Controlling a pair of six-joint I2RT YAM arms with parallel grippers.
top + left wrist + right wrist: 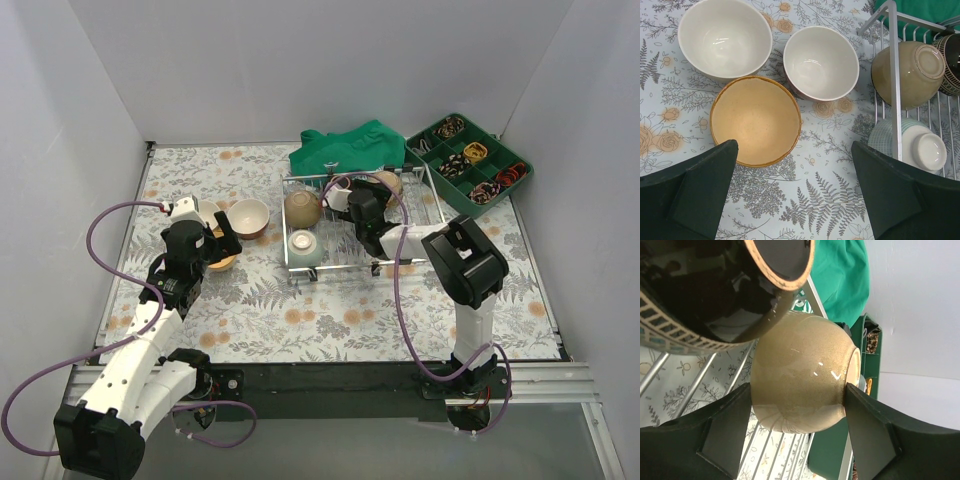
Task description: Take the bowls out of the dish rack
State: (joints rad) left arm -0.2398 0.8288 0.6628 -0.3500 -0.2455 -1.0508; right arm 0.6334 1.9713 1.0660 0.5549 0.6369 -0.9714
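The silver wire dish rack (pixel 400 262) stands mid-table. In it are an upturned tan bowl (pixel 302 208), a teal-and-white bowl (pixel 304 246), a black patterned bowl (pixel 338 190) and a speckled tan bowl (pixel 389 183). My right gripper (pixel 372 197) reaches into the rack. In the right wrist view both fingers press the sides of the speckled tan bowl (pixel 800 380), just over the rack wires, and the black bowl (pixel 715 290) is close beside it. My left gripper (pixel 794 165) is open and empty above the table, next to an orange bowl (pixel 755 120). Two white bowls (pixel 725 37) (pixel 821 62) stand behind it.
A green cloth (pixel 345 148) lies behind the rack. A green compartment tray (pixel 470 160) of small items stands at the back right. White walls enclose the flowered tabletop. The rack's left rail (pixel 895 75) is close on the right in the left wrist view.
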